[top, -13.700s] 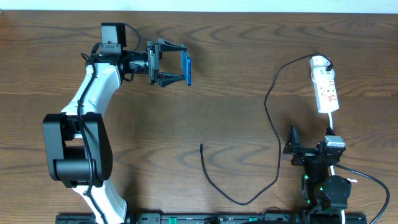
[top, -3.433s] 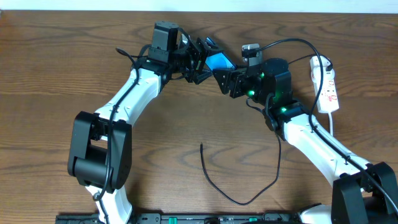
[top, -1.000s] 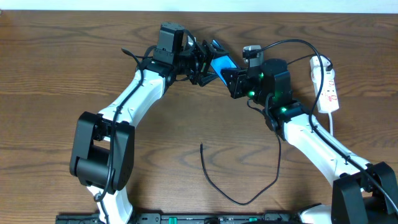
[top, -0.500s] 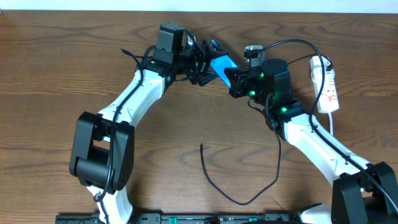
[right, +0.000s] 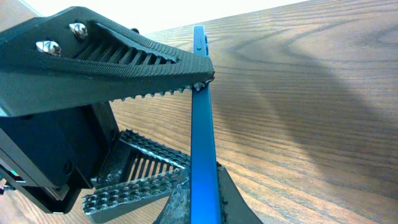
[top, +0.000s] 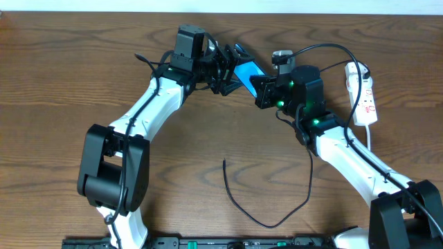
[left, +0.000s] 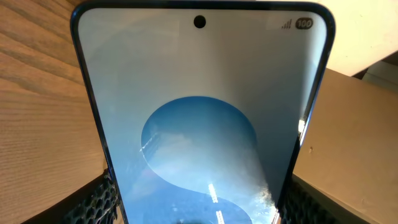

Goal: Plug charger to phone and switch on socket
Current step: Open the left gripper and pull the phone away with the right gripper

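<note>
The phone (top: 243,70), its blue screen lit, hangs tilted above the table at the back middle, held from both sides. My left gripper (top: 232,67) grips it across its width, and in the left wrist view the phone (left: 199,112) fills the frame between the pads (left: 99,199). My right gripper (top: 255,82) is shut on the phone's thin edge (right: 201,118) from the other side. The charger (top: 309,162), a thin black cable, lies on the table with its free tip (top: 223,161) near the middle. The socket (top: 363,97), a white strip, lies at the right.
The charger's cable loops from the front of the table up the right side to the socket's far end (top: 356,68). The socket's thick white cord (top: 369,138) runs toward the front right. The right arm (top: 346,155) stretches over the cable.
The left gripper carried the phone from the back left to the back middle, and the right arm rose from its rest to meet it. In the last second nothing visibly moves.
</note>
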Robot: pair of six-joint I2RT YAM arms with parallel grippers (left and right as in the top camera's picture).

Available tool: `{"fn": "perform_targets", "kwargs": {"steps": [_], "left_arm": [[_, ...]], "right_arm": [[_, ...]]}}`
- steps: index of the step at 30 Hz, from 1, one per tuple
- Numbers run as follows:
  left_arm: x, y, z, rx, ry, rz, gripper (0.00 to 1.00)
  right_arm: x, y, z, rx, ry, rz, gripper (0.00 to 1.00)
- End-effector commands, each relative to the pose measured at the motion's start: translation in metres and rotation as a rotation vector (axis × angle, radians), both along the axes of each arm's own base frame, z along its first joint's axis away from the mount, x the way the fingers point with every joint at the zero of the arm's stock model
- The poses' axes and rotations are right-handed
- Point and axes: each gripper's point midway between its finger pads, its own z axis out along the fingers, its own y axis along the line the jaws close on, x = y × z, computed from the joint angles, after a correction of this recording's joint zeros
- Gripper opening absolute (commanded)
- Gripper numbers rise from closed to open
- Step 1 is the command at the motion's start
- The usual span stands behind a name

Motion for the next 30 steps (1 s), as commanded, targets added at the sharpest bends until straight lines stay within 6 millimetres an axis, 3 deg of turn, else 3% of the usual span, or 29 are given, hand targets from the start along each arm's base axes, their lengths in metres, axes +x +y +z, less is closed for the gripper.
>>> {"fn": "perform_targets", "kwargs": {"steps": [1, 13, 30], "left_arm": [[-0.003, -0.003, 0.017, -0.024, -0.036, -0.020, 0.90], [-0.005, 0.002, 0.020, -0.049, -0.028, -0.038, 0.91], [0.005, 0.041, 0.041, -0.162, -0.039, -0.071, 0.92]], "right_arm": [[-0.002, 0.009, 0.006, 0.016, -0.009, 0.043, 0.01], [0.005, -0.004, 0.006, 0.015, -0.010, 0.011, 0.01], [0.023, -0.040, 0.007, 0.214, 0.139, -0.215, 0.01]]}}
